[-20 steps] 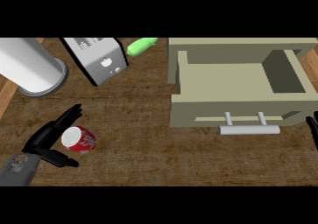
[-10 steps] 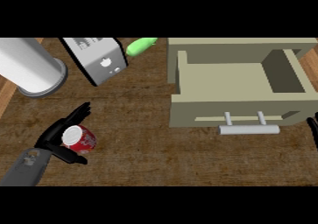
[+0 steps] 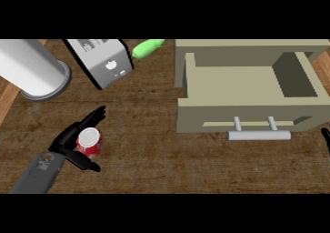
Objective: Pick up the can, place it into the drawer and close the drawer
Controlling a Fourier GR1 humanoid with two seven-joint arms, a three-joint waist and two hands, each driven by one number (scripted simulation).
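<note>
A red can (image 3: 89, 141) with a silver top stands upright on the wooden counter at lower left. My left hand (image 3: 65, 144) is open around it: the fingers stretch past its far side and the thumb lies below its right side. The beige drawer (image 3: 247, 116) at the right is pulled open, its inside bare, with a grey bar handle (image 3: 258, 135) on the front. My right hand (image 3: 329, 143) rests at the right edge, only the fingertips showing, straight.
A large white cylinder (image 3: 27, 69) stands at the top left. Next to it are a grey boxy appliance (image 3: 101, 62) and a green object (image 3: 147, 48) at the top edge. The counter's wooden edge runs along the left.
My left hand has slid up and to the right, closing in around the can. The can has been pushed a little to the right, and my right hand has drawn back slightly toward the right edge. The drawer has stayed in place.
</note>
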